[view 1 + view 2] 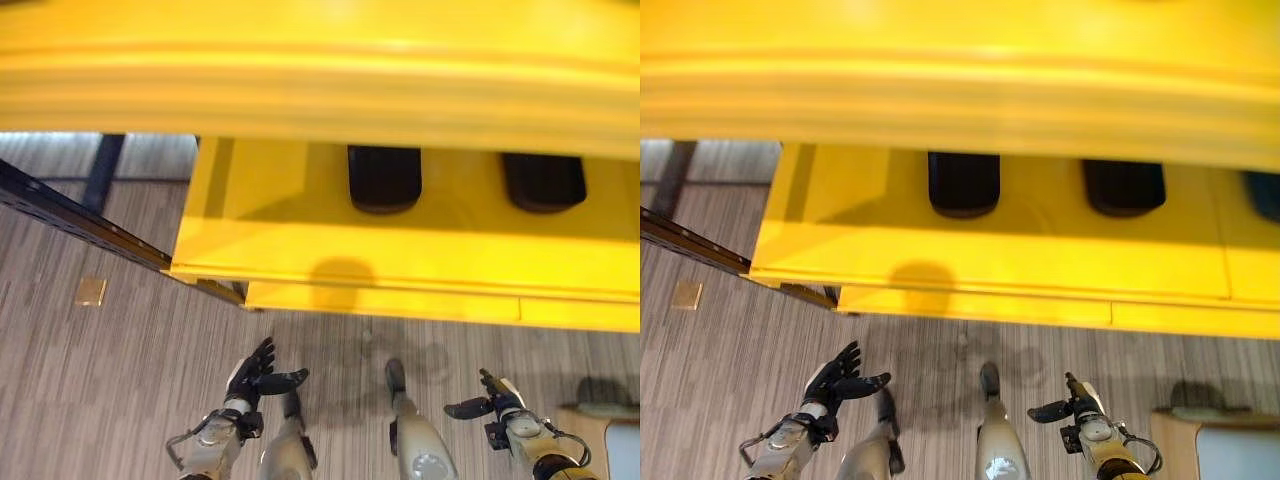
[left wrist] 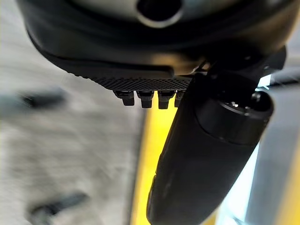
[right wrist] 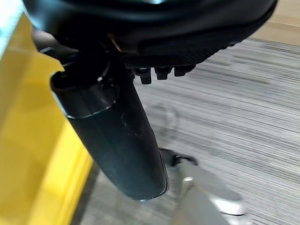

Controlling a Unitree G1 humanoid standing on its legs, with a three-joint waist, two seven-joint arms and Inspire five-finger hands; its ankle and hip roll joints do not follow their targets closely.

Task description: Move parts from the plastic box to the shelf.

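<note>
A yellow shelf (image 1: 420,255) spans the scene, and a broad yellow band (image 1: 320,80) crosses above it. Two black parts (image 1: 384,178) (image 1: 543,181) lie side by side on the shelf's lower level. A third dark part (image 1: 1265,195) peeks in at the right edge. My left hand (image 1: 255,375) hangs low in front of the shelf, over the carpet, fingers straight and spread, holding nothing. My right hand (image 1: 495,398) is equally low on the right, thumb out, also empty. The left wrist view shows the thumb (image 2: 206,154) against a yellow edge. In the right wrist view the thumb (image 3: 112,136) sits beside the yellow wall.
A dark metal rail (image 1: 80,220) runs diagonally at the left to the shelf's corner. A small brass plate (image 1: 90,291) is set in the grey striped carpet. A wooden surface (image 1: 585,430) with a dark object (image 1: 605,395) behind it lies at the lower right.
</note>
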